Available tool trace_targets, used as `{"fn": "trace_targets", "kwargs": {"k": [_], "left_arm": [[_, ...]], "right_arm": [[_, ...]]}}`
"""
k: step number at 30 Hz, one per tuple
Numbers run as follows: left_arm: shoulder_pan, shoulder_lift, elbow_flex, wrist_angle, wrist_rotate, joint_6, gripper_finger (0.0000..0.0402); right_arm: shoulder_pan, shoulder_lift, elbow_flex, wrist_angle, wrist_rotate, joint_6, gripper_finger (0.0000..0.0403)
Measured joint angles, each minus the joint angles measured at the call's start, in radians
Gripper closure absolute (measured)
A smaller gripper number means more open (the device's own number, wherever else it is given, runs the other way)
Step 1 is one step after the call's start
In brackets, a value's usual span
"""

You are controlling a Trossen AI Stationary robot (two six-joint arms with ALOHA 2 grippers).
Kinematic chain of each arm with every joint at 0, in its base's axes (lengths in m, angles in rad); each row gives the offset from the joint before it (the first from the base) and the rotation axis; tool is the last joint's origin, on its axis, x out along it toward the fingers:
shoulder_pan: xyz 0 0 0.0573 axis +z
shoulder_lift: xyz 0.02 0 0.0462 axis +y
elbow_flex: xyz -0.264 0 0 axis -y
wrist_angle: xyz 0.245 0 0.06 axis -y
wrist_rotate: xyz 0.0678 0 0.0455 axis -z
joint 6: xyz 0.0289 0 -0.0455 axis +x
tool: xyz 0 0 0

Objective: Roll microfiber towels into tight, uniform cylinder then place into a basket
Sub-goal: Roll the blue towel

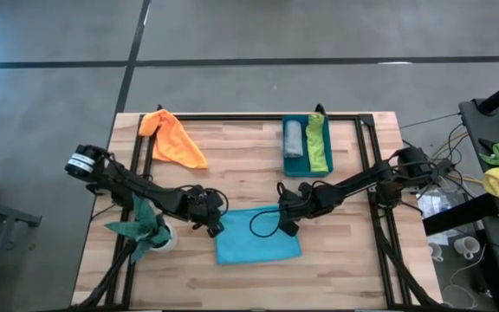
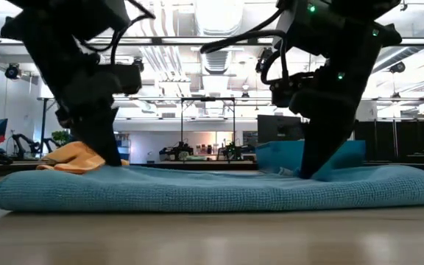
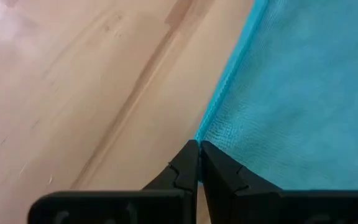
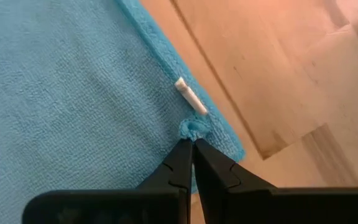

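Note:
The turquoise towel (image 1: 258,236) lies flat on the wooden table, near its front. My left gripper (image 1: 217,227) is shut at the towel's far left corner, and my right gripper (image 1: 286,224) is shut near its far right corner, beside a white tag (image 4: 190,96). An orange towel (image 1: 173,139) lies crumpled at the far left. The teal basket (image 1: 289,166) at the far middle holds a grey roll (image 1: 294,137) and a lime green roll (image 1: 317,143). My left gripper pinches the towel's far hem (image 3: 211,121) between its two fingertips, coming from above at a slant. The cloth stays flat on the table. My right gripper pinches a small pucker of cloth (image 4: 194,129) just inside the hem, close to the corner, from above. The towel lies on the table around the pucker.
A dark green cloth in a white cup (image 1: 150,230) stands close to my left arm, at the table's left. A black cable loops over the towel (image 1: 262,224) by my right gripper. Bare wood (image 1: 258,282) lies between the towel and the near edge.

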Motion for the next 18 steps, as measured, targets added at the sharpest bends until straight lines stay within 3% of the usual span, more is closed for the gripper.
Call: {"fn": "trace_targets", "kwargs": {"k": [6,14,18], "left_arm": [[0.006,0.023,-0.015,0.022,-0.005,-0.001,0.0386],[0.021,-0.032,-0.005,-0.069,0.023,0.000,0.0289],[0.018,-0.117,0.004,-0.119,0.074,0.028,0.0257]], "right_arm": [[-0.013,-0.005,0.000,0.000,-0.007,0.050,0.0361],[-0.027,-0.060,0.017,-0.081,-0.040,0.124,0.0260],[-0.026,-0.109,0.044,-0.168,-0.085,0.268,0.0227]]}}
